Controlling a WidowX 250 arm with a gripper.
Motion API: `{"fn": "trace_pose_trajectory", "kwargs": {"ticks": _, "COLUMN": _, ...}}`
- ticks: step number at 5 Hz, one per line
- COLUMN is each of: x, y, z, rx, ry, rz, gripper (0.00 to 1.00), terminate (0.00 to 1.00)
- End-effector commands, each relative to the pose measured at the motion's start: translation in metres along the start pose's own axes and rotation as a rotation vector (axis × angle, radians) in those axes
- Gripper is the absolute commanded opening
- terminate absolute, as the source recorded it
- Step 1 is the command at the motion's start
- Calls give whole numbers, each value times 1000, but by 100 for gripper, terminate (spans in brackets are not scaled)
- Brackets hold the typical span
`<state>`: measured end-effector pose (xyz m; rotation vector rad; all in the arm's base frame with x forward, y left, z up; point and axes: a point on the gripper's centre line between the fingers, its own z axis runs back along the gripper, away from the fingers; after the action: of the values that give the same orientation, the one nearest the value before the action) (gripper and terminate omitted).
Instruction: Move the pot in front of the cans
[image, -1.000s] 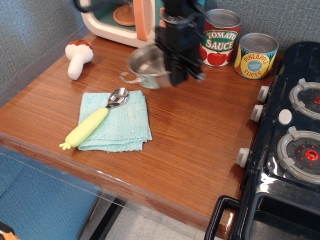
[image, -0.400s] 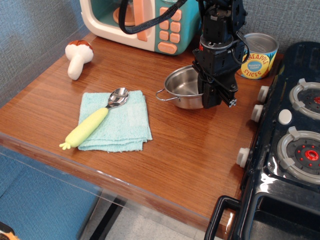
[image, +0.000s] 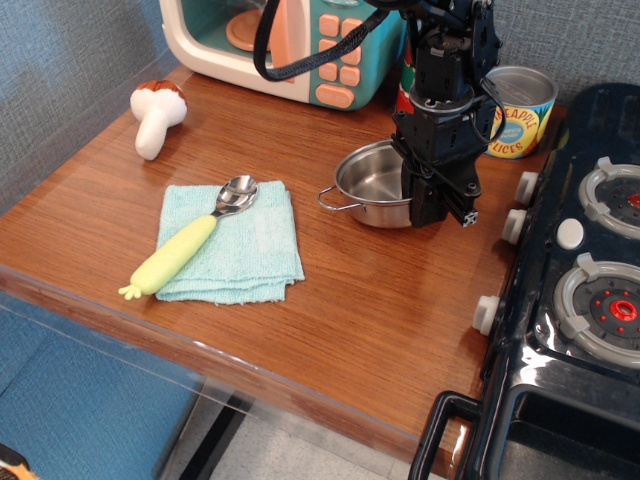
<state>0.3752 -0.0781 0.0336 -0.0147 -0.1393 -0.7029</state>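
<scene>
Where the wooden counter (image: 300, 290) meets the black toy stove (image: 580, 300) on its right edge, the pot (image: 372, 186) sits on the wood just left of the stove knobs. Pot interior: bare shiny metal as far as visible; right part hidden behind the arm. One wire loop handle shows on the pot's left side; the other is hidden. Gripper (image: 440, 205) is down at the pot's right rim and appears clamped on it, though the fingertips are hard to make out against the dark body.

Cans, relative to the pot: just behind it, by the back wall. Pineapple can (image: 514, 112) is behind and to the right, label partly blocked by the arm. Tomato can (image: 405, 85) is almost wholly hidden behind the arm; only a red-and-green sliver shows.

Other items, relative to the pot: teal cloth (image: 232, 243) to the left, w/ a spoon (image: 190, 247) lying on it, yellow handle toward the front edge. Toy mushroom (image: 157, 116) far left. Toy microwave (image: 290, 45) behind-left, top cut off by the frame; a round tan item shows inside, unclear. Stove cut off at right and bottom.
</scene>
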Motion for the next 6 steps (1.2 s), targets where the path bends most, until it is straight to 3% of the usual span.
{"fn": "trace_pose_trajectory", "kwargs": {"ticks": 1, "x": -5, "y": -2, "z": 30, "rx": 17, "ry": -37, "rz": 51, "gripper": 100, "terminate": 0}}
{"fn": "trace_pose_trajectory", "kwargs": {"ticks": 3, "x": -7, "y": -6, "z": 69, "rx": 15, "ry": -83, "rz": 132, "gripper": 100, "terminate": 0}}
{"fn": "trace_pose_trajectory", "kwargs": {"ticks": 4, "x": -19, "y": -9, "z": 84, "rx": 63, "ry": -95, "rz": 289, "gripper": 100, "terminate": 0}}
{"fn": "trace_pose_trajectory", "kwargs": {"ticks": 5, "x": -29, "y": -12, "z": 87, "rx": 121, "ry": -72, "rz": 420, "gripper": 100, "terminate": 0}}
{"fn": "trace_pose_trajectory", "kwargs": {"ticks": 6, "x": -32, "y": -16, "z": 79, "rx": 124, "ry": -38, "rz": 477, "gripper": 100, "terminate": 0}}
